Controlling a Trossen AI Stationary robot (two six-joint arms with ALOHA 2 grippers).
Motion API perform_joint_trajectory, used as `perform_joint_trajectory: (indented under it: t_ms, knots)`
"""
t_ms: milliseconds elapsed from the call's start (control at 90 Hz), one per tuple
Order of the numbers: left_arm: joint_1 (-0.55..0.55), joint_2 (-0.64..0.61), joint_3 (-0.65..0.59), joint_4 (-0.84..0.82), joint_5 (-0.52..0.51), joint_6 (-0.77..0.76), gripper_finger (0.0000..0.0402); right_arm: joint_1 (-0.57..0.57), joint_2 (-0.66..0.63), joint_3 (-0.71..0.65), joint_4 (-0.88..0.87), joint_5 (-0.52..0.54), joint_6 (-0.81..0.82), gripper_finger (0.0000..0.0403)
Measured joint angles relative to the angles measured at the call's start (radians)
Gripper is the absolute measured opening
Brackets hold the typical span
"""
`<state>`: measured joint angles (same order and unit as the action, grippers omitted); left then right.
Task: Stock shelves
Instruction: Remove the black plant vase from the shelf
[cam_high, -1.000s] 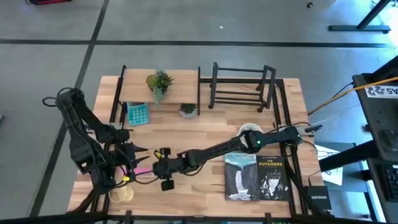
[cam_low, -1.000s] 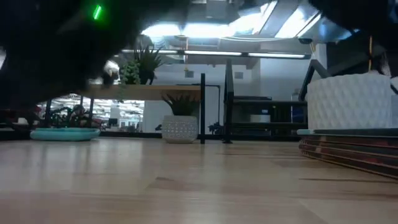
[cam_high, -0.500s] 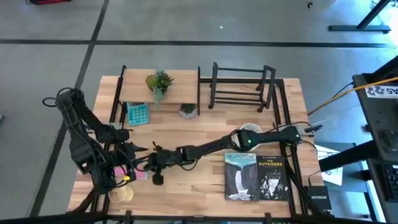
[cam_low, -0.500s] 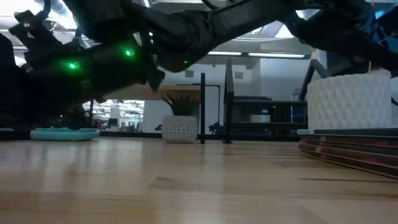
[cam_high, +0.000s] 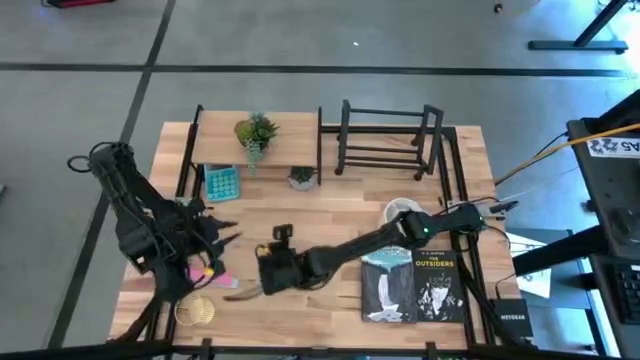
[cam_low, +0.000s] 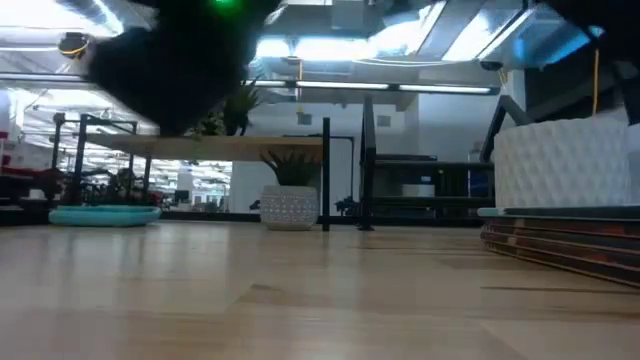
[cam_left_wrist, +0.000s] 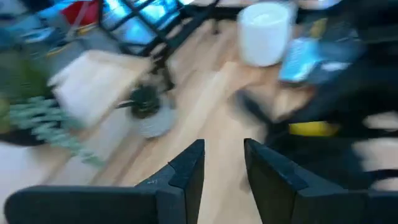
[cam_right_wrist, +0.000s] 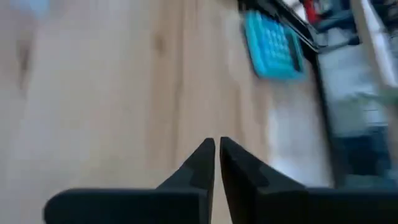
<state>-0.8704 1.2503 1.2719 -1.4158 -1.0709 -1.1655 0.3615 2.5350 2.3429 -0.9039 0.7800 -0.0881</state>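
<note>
Well apart: shelves (cam_high: 260, 150), right claw (cam_high: 240, 293).

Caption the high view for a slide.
Right gripper reaches across the tabletop toward the left gripper; wooden shelf holds one plant.

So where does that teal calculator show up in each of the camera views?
High view: teal calculator under the wood-board shelf.
Low view: flat teal shape at far left.
Left wrist view: not identifiable.
Right wrist view: near the top.
Shared landmark: small white potted plant.
</note>
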Motion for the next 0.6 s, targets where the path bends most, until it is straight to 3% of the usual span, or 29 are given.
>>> perform_joint_trajectory:
  t_ms: [156, 344, 500, 600]
  knots:
    - [0.18, -0.054, 0.035, -0.075, 0.019, 0.156, 0.0099, -0.009, -0.112, 0.0, -0.265, 0.025, 0.009, 0.001]
    - [0.454, -0.167, 0.048, -0.031, 0.084, 0.478, 0.0115, -0.079, -0.26, 0.0, -0.334, -0.007, -0.029, 0.001]
    - [0.715, -0.259, 0.048, 0.1, 0.236, 0.748, 0.0154, -0.234, -0.386, 0.002, -0.293, -0.195, -0.127, 0.0015]
    - [0.875, -0.284, 0.048, 0.191, 0.371, 0.946, 0.0184, -0.36, -0.419, 0.002, -0.214, -0.359, -0.161, 0.0042]
